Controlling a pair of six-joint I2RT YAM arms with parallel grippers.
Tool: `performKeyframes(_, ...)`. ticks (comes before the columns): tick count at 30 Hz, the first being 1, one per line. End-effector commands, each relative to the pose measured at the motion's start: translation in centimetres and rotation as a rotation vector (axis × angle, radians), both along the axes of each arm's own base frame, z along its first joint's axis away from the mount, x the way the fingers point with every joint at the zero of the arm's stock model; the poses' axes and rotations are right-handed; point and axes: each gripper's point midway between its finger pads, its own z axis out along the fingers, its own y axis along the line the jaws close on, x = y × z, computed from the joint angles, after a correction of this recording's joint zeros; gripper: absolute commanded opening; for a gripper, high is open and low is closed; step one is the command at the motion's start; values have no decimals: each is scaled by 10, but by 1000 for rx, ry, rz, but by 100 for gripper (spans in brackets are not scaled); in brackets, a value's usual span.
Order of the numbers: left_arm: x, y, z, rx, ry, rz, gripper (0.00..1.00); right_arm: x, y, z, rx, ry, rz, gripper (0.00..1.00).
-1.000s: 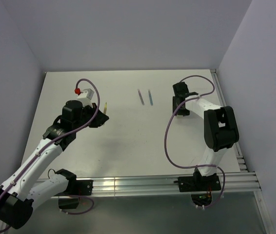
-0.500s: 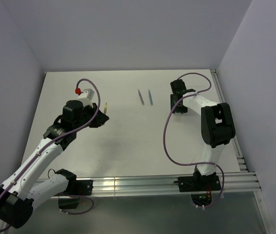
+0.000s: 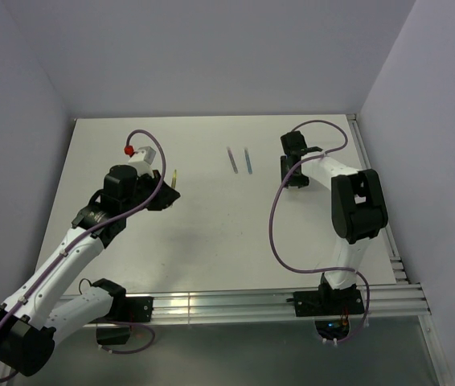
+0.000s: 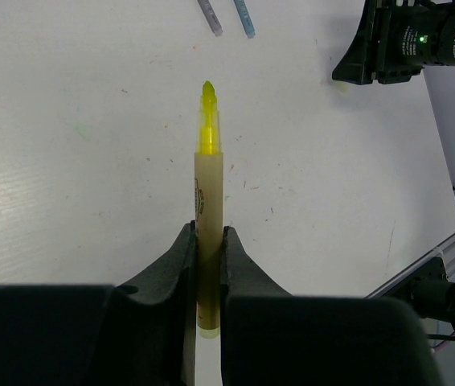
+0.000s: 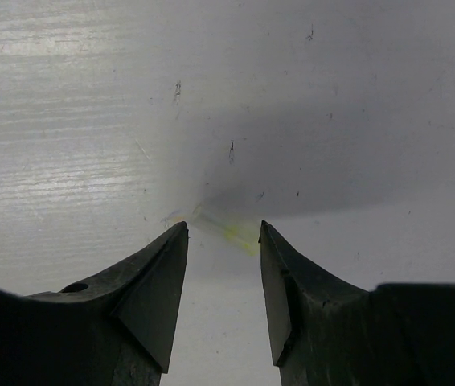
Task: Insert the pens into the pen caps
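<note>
Now | white table [image 3: 211, 241] (scuffed), pale walls [image 3: 211, 56] | left gripper [image 4: 208, 232] clamps yellow pen [image 4: 209, 177] | right gripper [image 5: 222, 229] parted

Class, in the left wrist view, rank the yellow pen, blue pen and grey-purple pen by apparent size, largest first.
1. yellow pen, nearest the camera.
2-3. blue pen and grey-purple pen: alike, both cut off at the frame's edge.

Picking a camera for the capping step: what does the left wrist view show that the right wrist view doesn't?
Only the left wrist view: the yellow pen clamped in the left gripper, the blue pen and grey-purple pen lying beyond its tip, and part of the right arm. Only the right wrist view: the right gripper open, a pale cap lying between its fingertips. Both: the white table.
</note>
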Motion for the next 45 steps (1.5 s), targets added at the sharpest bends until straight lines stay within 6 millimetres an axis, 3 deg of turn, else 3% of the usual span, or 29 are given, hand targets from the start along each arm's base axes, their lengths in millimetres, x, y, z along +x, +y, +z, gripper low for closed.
performKeyframes(1,1,-5,2,0,-25,-34,0,2,3,1,1,5,13,49)
performKeyframes(22,1,-6,0,1,-19,-38,0,-1,7,-10,19,41,14,42)
performKeyframes(36,1,-6,-1,0,-17,-39,0,0,32,-12,163,55,-6,34)
performKeyframes(45,0,-7,-1,-5,-18,-44,0,-5,37,-19,198,82,-47,29)
